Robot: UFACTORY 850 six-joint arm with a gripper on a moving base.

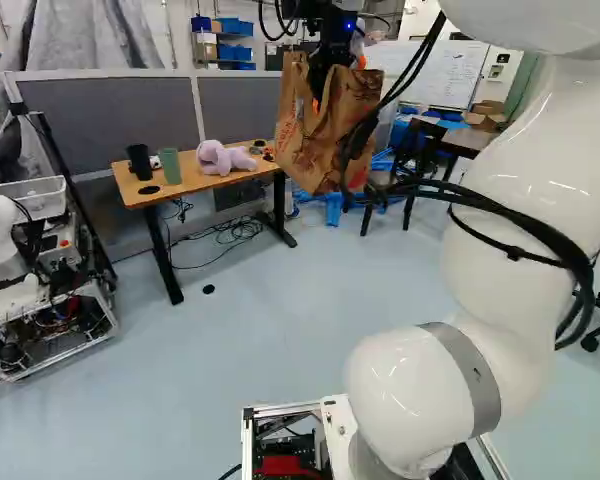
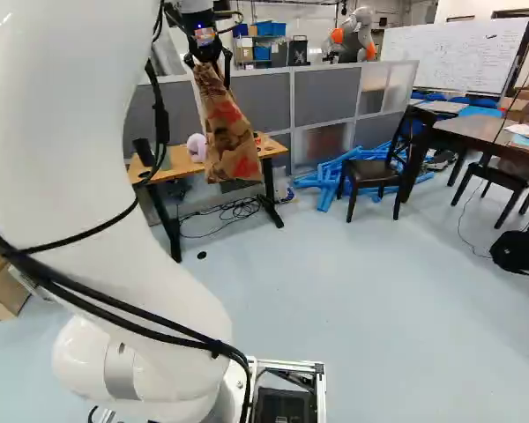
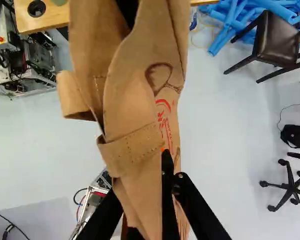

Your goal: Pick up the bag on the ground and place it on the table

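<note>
High up in the left base view, my gripper (image 1: 330, 62) has the brown paper bag (image 1: 325, 130) hanging below it, clear of the floor. The same bag (image 2: 227, 132) hangs under the gripper (image 2: 209, 60) in the right base view. In the wrist view the gripper (image 3: 166, 175) is shut on the bag's top edge, and the crumpled paper (image 3: 135, 100) spreads ahead of the fingers. Beyond the bag stands the wooden table (image 1: 195, 178); the bag overlaps its right end in the left base view.
The table carries a purple plush toy (image 1: 220, 158), a black cup (image 1: 139, 161) and a green cup (image 1: 170, 165). A grey partition (image 1: 110, 108) stands behind. Blue tubes (image 2: 331, 176) and a dark chair (image 2: 370, 172) are to the right. Another robot (image 1: 0, 240) stands far left.
</note>
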